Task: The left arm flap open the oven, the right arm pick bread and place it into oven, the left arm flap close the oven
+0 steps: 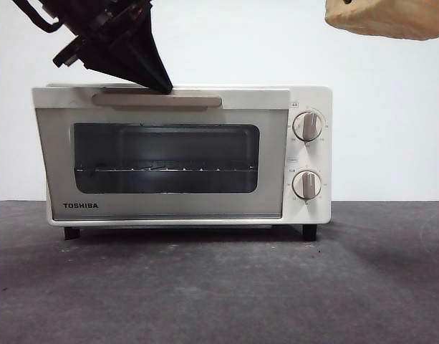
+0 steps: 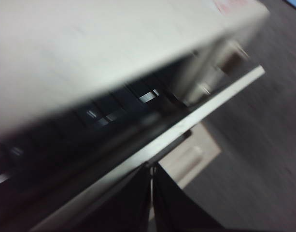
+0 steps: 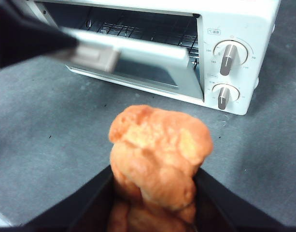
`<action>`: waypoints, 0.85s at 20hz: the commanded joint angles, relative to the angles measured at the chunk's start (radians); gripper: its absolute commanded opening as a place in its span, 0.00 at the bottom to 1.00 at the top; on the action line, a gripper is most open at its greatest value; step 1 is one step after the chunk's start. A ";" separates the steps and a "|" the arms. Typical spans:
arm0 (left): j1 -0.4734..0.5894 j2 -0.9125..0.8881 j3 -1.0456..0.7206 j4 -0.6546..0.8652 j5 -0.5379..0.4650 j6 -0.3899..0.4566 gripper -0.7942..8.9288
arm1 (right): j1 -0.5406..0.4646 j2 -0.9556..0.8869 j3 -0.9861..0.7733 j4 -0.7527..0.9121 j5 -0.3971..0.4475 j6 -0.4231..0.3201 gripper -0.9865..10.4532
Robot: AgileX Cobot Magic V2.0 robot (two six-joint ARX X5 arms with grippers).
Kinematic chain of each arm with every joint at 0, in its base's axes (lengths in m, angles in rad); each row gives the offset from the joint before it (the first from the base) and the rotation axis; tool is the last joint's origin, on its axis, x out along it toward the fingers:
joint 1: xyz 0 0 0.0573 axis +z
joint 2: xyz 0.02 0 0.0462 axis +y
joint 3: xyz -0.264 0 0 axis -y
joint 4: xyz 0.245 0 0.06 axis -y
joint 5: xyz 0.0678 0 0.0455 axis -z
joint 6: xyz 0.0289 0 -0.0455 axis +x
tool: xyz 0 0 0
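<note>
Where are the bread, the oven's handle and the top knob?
bread (image 3: 157,154): right wrist view, its lumpy top.
handle (image 1: 158,100): front view, middle of the bar.
top knob (image 1: 307,126): front view, its centre.

One TOSHIBA toaster oven (image 1: 182,154), two round knobs (image 1: 307,126) (image 1: 306,185), one bar handle (image 1: 156,100), one wire rack (image 1: 165,169), two black feet (image 1: 72,233) (image 1: 309,232), one bread loaf (image 3: 157,159), two grippers (image 1: 162,84) (image 3: 155,193).
</note>
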 commanded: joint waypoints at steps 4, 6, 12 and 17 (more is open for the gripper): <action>-0.043 0.046 -0.016 -0.176 0.048 0.003 0.10 | 0.011 0.003 0.014 0.010 0.001 -0.016 0.26; -0.055 0.046 -0.016 -0.216 0.078 0.000 0.10 | 0.011 0.003 0.014 0.010 0.002 -0.016 0.26; -0.100 0.046 -0.016 -0.311 0.100 -0.014 0.10 | 0.011 0.003 0.014 0.010 0.008 -0.031 0.26; -0.103 0.045 -0.016 -0.326 0.103 -0.014 0.10 | 0.011 0.004 0.014 0.009 -0.003 -0.035 0.26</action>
